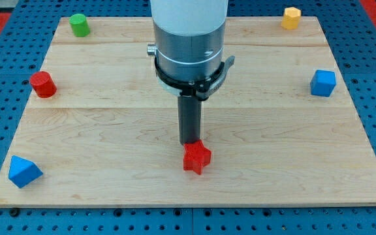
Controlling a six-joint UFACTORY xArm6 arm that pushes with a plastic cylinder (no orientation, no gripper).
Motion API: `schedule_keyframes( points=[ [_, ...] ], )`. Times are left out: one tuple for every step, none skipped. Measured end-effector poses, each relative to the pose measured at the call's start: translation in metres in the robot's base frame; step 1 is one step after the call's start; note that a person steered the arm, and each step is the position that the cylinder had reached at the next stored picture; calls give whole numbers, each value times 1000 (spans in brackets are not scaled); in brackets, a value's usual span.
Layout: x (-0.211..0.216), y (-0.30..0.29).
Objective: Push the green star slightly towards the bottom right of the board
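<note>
Our tip (pixel 189 141), a bare rod grasping nothing, touches the red star's (pixel 196 157) top edge; no green star shows, so we locate it first, then push gently.

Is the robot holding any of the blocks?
No, nothing is held. My tip is only a rod; it sits right at the red star, on the side toward the view's top.

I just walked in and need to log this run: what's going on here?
A robot arm's dark rod stands over a wooden board, my tip right at the top edge of a red star-shaped block. No green star shows; the only green piece is a green cylinder at the view's top left, far from the tip, so the task push has not begun.
</note>
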State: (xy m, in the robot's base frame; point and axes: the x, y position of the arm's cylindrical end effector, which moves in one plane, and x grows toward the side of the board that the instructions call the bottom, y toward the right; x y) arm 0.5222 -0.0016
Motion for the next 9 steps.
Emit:
schedule_keyframes(
  points=[
    [8, 0],
    [3, -1],
    [-27, -2],
    [-77, -36],
    [-141, -52],
    [-186, -24],
    [-197, 31],
    [-199, 64],
    [-192, 88]
  ],
)
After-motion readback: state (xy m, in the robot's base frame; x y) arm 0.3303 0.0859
